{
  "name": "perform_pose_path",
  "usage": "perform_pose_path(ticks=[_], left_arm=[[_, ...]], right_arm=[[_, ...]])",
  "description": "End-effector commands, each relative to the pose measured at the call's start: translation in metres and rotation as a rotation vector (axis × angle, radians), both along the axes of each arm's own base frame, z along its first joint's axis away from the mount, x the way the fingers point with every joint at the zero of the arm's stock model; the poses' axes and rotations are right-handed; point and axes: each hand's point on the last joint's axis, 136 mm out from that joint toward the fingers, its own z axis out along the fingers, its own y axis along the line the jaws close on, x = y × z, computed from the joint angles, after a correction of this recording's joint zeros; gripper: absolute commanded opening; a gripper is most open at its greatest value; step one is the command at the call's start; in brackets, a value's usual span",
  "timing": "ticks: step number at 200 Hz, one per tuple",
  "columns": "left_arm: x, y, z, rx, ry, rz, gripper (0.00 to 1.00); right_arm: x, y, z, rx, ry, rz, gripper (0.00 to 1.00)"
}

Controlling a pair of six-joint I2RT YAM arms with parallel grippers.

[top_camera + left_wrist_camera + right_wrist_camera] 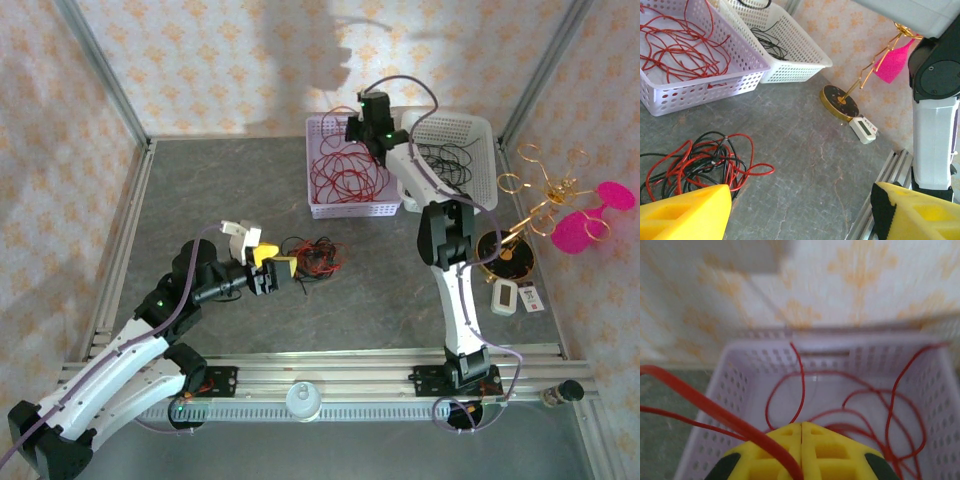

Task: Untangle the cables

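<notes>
Patterned paper walls all round, and a grey stone-look bench point(230, 180) under both arms. At the back sit two baskets side by side: a lilac basket point(355, 210) with loose red wire in it and a white basket point(470, 125) with black wire in it.

Now the one that matters: the tangle of cables point(315, 255), red and black loops knotted together, lies out on the bare bench in front of the lilac basket, well apart from it. It spreads low and flat, longer across than deep, with one red loop trailing off to the side.

The left hand point(275, 262) is still short of it and held well above the bench, by far the nearer of the two. Its yellow fingers stand wide apart with nothing between them. From its own wrist, the tangle point(695, 165) sits ahead but off towards one yellow finger point(685, 212), not centred in the gap. I'd say it needs to slide across that way before it closes.

The right hand point(365, 130) is far off, up over the lilac basket. From its wrist, that hand point(801, 450) is pressed fully closed, and a red strand point(715, 410) runs down to the seam between the fingers, so it looks nipped there.
</notes>
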Motion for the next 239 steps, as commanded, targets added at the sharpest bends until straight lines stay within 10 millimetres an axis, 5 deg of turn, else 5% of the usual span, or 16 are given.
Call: perform_pose_path(ticks=[1, 39, 61, 103, 166, 239], left_arm=[[0.000, 0.002, -0.005, 0.006, 0.009, 0.016, 0.75], [0.002, 0.001, -0.008, 0.019, 0.014, 0.014, 0.75], [0.001, 0.001, -0.008, 0.013, 0.016, 0.012, 0.75], [0.003, 0.003, -0.012, 0.011, 0.023, 0.029, 0.76], [0.004, 0.005, -0.015, -0.002, 0.038, 0.048, 0.76], [0.004, 0.006, -0.017, -0.005, 0.042, 0.060, 0.76]], right_arm=[[-0.004, 0.004, -0.033, 0.062, 0.094, -0.011, 0.00], [-0.003, -0.004, -0.080, 0.020, 0.160, -0.057, 0.01], [-0.006, -0.003, -0.086, 0.007, 0.181, -0.042, 0.13], [-0.010, -0.006, -0.026, 0.015, 0.099, -0.037, 0.39], [-0.032, -0.019, 0.045, -0.007, 0.021, -0.042, 0.57], [-0.076, -0.034, 0.043, -0.043, 0.090, -0.034, 0.58]])
